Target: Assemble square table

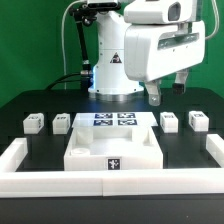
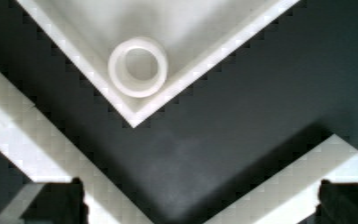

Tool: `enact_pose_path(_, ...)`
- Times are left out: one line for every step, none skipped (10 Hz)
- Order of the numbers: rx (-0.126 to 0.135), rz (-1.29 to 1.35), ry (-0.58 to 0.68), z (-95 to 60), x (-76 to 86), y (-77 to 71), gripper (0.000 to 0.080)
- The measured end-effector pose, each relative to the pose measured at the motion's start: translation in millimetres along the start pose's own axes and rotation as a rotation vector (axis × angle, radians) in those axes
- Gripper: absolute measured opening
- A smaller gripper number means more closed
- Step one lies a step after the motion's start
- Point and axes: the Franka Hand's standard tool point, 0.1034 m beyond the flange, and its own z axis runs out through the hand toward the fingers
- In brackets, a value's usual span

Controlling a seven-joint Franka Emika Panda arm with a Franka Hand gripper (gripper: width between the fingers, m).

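Square tabletop point(image 1: 113, 145): laid flat on the black table point(image 1: 20, 112), in the middle toward the front. A tag point(image 1: 113, 164) is carried on its front edge. In the wrist view one corner point(image 2: 202, 35) is seen with a single round hole point(image 2: 137, 67).
Leg blocks: four are counted, each lying loose and apart from the slab. The first leg block point(image 1: 35, 123) and second leg block point(image 1: 62, 122) are set toward the exterior view's left. The third leg block point(image 1: 169, 121) and fourth leg block point(image 1: 196, 121) are set toward its right.
Marker board point(image 1: 113, 119): placed just behind the tabletop, between the two pairs of legs; four tags are shown on it.
Rail point(image 1: 18, 155): the black surface is bordered by it at the front and both sides. The slab is close to the front run; a gap of black surface is left between them.
Open room: bare black surface is left between each leg pair and the slab, and beyond the corner in the wrist view.
Gripper point(image 1: 167, 88): held in the air near the slab's front right corner, in front of the robot base point(image 1: 112, 65). Its jaws are spread wide, with black surface and parts of the white rail seen between them point(image 2: 185, 198).
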Motion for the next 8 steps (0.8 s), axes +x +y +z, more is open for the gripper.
enact_pose_path(-0.01,-0.058,-0.005,3.2,-4.8,-5.6,0.065)
enact_pose_path(-0.011,-0.116,-0.015,5.7,-13.6,-13.9,0.065)
enact_pose_path(-0.003,-0.16,-0.025,8.5,-22.7,-16.3,0.065)
enact_pose_path(0.004,-0.185,-0.031,11.1,-31.7,-12.7,0.065)
enact_pose_path(0.011,-0.176,-0.037,13.3,-40.0,-9.4,0.065)
enact_pose_path(0.01,-0.174,-0.037,13.2,-39.1,-9.8,0.065)
enact_pose_path(0.011,-0.174,-0.037,13.6,-39.0,-10.1,0.065)
enact_pose_path(0.011,-0.176,-0.037,14.8,-40.2,-9.2,0.065)
